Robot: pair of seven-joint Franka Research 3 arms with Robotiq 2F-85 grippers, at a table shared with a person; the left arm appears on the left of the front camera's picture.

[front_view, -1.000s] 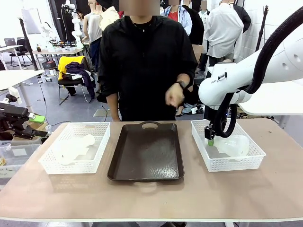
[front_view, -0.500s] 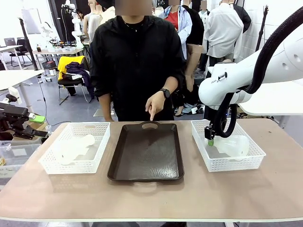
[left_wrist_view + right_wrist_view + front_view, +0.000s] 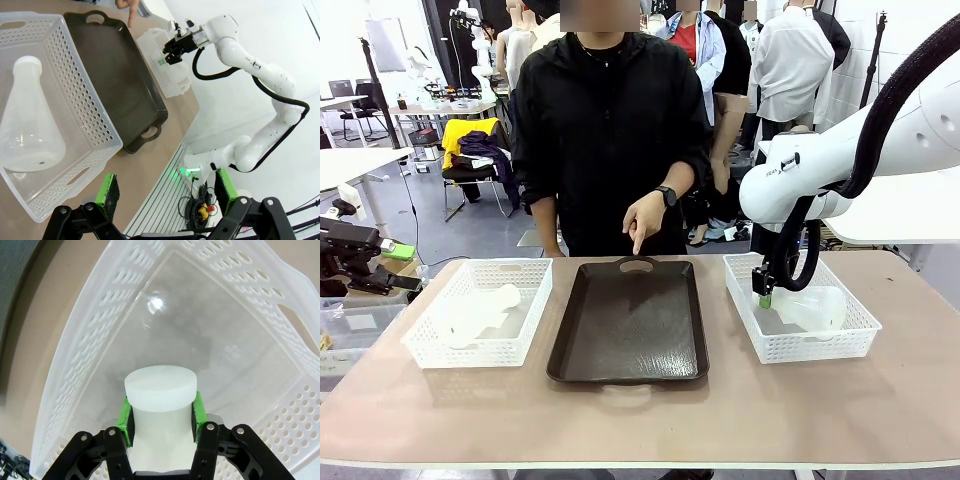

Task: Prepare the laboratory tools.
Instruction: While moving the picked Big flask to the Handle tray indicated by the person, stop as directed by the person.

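— Right fingers (image 3: 125, 422)?
— Gripping the neck of a translucent frosted-white conical plastic flask (image 3: 160, 385), in the white lattice basket (image 3: 815, 345) at the table's (image 3: 770, 410) 3 o'clock
— Left fingers (image 3: 109, 190)?
— Spread apart; other flask (image 3: 470, 312) at 9 o'clock

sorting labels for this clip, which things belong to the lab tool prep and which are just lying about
Job: left flask, right flask with its neck in the shut right gripper, left basket, right basket, dark tray that a hand points at.
Lying about: chair with clothes.
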